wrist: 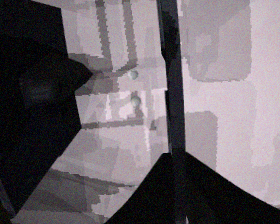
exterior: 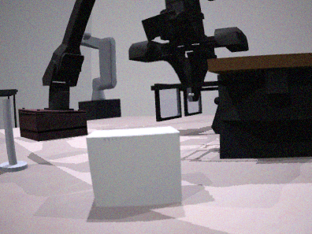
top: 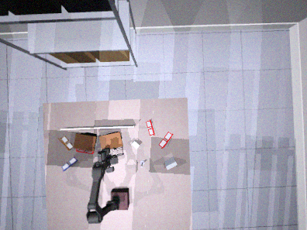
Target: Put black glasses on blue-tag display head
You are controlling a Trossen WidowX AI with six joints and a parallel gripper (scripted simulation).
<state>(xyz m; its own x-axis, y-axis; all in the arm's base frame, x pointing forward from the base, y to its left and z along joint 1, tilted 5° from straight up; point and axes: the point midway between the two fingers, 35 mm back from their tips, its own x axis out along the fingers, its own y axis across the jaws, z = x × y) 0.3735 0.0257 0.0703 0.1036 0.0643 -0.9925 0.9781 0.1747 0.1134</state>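
The black glasses [exterior: 180, 102] [wrist: 174, 100] are in the air with their lenses hanging upright. My gripper [exterior: 191, 94] [wrist: 174, 161] is shut on their upper bar. In the exterior view a dark part of the glasses reaches right to the edge of the brown-topped black display head [exterior: 264, 113] [top: 111, 139] and passes out of sight there. The wrist view shows a head's dark face and pointed nose [wrist: 75, 75] left of the glasses, with a gap between. The other head [top: 84, 142] stands to its left with red glasses [top: 84, 152] at its front. No blue tag can be made out.
A white box [top: 136, 144] [exterior: 134, 169] stands right of the nearer head. A thin white panel [top: 97, 128] runs behind both heads. Red glasses [top: 150, 127] [top: 166, 139] and a grey box [top: 170, 163] lie right, orange glasses [top: 66, 142] and blue glasses [top: 70, 163] left.
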